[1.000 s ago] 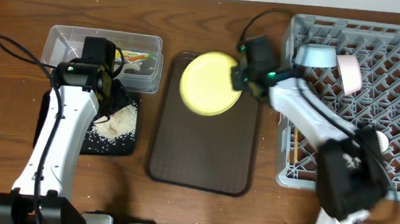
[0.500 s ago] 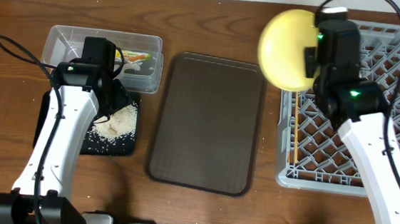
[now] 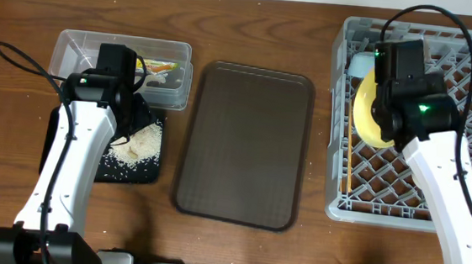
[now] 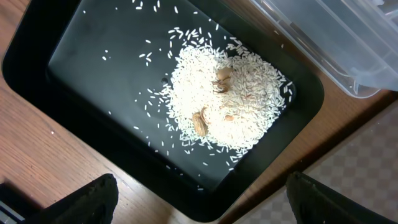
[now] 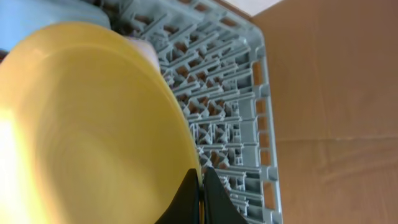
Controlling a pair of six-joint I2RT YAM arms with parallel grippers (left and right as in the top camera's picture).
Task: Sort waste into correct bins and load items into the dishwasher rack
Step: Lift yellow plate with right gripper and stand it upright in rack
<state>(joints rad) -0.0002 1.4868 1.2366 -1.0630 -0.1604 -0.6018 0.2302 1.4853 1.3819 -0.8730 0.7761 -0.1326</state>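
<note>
My right gripper [image 5: 201, 193] is shut on the rim of the yellow plate [image 5: 87, 130], held on edge over the left part of the grey dishwasher rack [image 3: 460, 179]; the plate [image 3: 366, 108] shows as a narrow oval from overhead. A light blue bowl [image 3: 359, 64] sits in the rack behind it, and its edge [image 5: 50, 11] shows in the right wrist view. Chopsticks [image 3: 346, 164] lie along the rack's left side. My left gripper [image 4: 202, 202] is open above the black tray [image 4: 68, 81], which holds a rice pile [image 4: 227, 99]. The clear tub [image 3: 86, 53] holds the green-and-orange wrapper [image 3: 158, 66].
The brown serving tray [image 3: 243, 145] lies bare between the bins and the rack. The clear tub's corner [image 4: 348, 43] shows at the top right of the left wrist view. Bare wooden table surrounds everything.
My right arm has carried the yellow plate from the brown tray, up and right, and turned it on edge down over the rack's left side. The left arm has not moved.
</note>
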